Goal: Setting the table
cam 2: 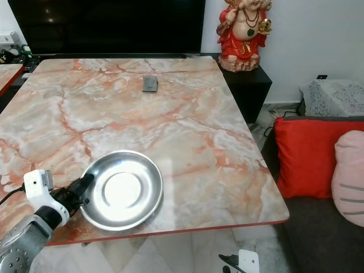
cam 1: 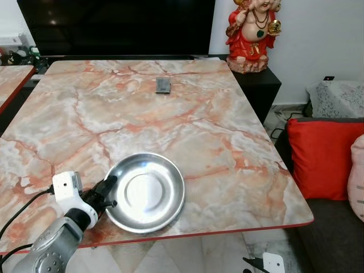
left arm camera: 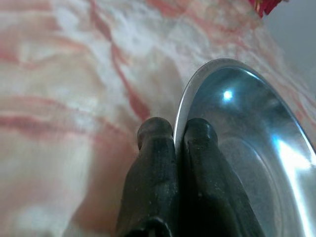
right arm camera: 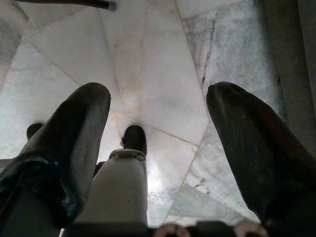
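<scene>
On table (cam 1: pixel 187 114) near edge: left claw (left arm camera: pixel 177 136) pinching plate (cam 1: pixel 149 193) rim; right claw (right arm camera: pixel 158 123) spread, idle

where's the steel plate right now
The steel plate lies on the marble table near its front edge, toward the robot's left, with the left pincer shut on its rim.

1. This is a home living or dining room: a marble-patterned table (cam 1: pixel 170 114) stands before a big dark TV screen (cam 1: pixel 116 25) at 12 o'clock.
2. A red figurine (cam 1: pixel 252 34) sits on a dark cabinet (cam 1: pixel 259 85) at 1 o'clock.
3. A sofa (cam 1: pixel 335 239) with a red cushion (cam 1: pixel 321 156) lies at 3 o'clock.
4. The floor (right arm camera: pixel 148 64) is pale marble.
</scene>
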